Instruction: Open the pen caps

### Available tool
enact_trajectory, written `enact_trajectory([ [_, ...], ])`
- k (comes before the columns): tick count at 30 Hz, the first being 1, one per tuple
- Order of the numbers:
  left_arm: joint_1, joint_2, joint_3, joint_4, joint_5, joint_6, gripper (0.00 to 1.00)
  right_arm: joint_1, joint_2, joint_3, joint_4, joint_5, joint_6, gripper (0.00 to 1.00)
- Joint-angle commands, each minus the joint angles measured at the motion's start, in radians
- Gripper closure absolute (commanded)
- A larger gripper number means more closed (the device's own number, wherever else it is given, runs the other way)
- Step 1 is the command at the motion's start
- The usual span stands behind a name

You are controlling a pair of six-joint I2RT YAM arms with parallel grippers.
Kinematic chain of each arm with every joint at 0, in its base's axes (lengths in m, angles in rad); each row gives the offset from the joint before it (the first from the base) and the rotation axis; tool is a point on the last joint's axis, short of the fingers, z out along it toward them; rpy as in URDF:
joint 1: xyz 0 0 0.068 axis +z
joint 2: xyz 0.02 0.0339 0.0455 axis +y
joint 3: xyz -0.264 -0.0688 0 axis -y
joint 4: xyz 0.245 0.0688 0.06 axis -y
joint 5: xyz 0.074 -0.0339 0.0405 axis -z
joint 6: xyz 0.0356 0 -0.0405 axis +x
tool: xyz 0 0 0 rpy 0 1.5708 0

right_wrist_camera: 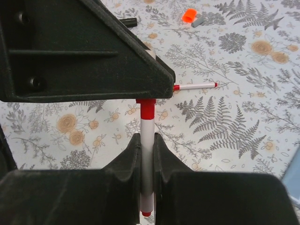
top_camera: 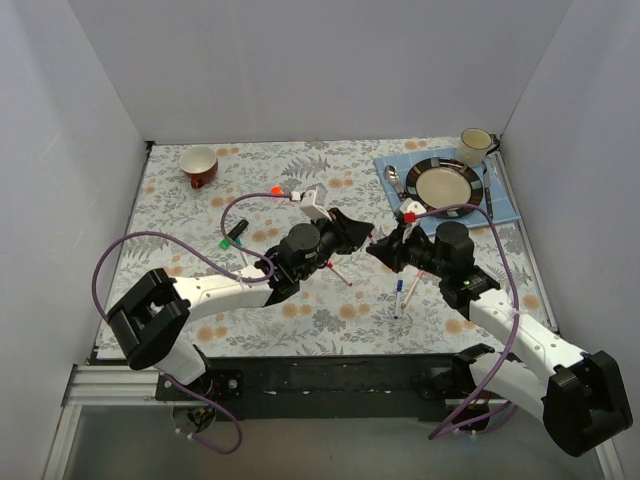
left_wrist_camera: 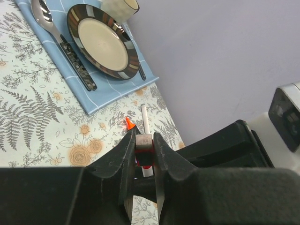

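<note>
Red cap (right_wrist_camera: 146,108) on the end of a white pen (right_wrist_camera: 146,126). Up off the desk (top_camera: 300,320), near the middle and a little toward 3 o'clock. Cap on the pen, not pulled off.

Pinched at the cap by the left fingers (left_wrist_camera: 123,154), squeezed in close with the cap between them. Pinched on the white part by the right fingers (right_wrist_camera: 129,159), nearly shut around it. Both sets of fingers tip to tip over the desk.

From the held pen outward:
- At 8 o'clock, just beside: a thin pen with red ends (top_camera: 340,272), flat on the desk.
- At 5 o'clock, near: a thin pen with a blue end (top_camera: 400,295), also lying flat.
- At 9 o'clock, farther off: a black marker with a green cap (top_camera: 235,232).
- At 10 o'clock: a loose orange cap (top_camera: 275,188), and well past it a red cup (top_camera: 199,165).
- At 1 o'clock: a blue mat (top_camera: 505,205) with a plate (top_camera: 445,185) and a spoon (top_camera: 395,180) on it, and a pale mug (top_camera: 475,147) at the far edge.
</note>
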Motion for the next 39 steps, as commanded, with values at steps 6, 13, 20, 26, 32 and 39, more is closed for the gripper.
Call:
enact_trajectory([
  [6,0.243,-0.065,0.123,-0.143,-0.054,0.019,1.0,0.02,-0.033,-0.018,-0.018,0.025,-0.109,0.99],
  [13,0.352,-0.1,0.171,-0.133,-0.095,0.043,1.0,0.021,-0.012,-0.019,-0.02,0.013,-0.099,0.99],
  [20,0.4,-0.128,0.175,-0.12,-0.133,0.115,1.0,0.013,0.002,-0.016,-0.018,0.021,-0.069,0.99],
  [26,0.427,-0.12,0.184,-0.141,-0.184,0.246,1.0,0.009,0.03,-0.007,-0.026,0.024,-0.056,0.99],
  [32,0.472,-0.101,0.21,-0.155,-0.184,0.303,1.0,0.009,0.054,0.001,-0.034,0.025,-0.057,0.99],
  [39,0.55,-0.063,0.284,-0.184,-0.159,0.286,1.0,0.01,0.077,0.005,-0.041,0.024,-0.065,0.99],
])
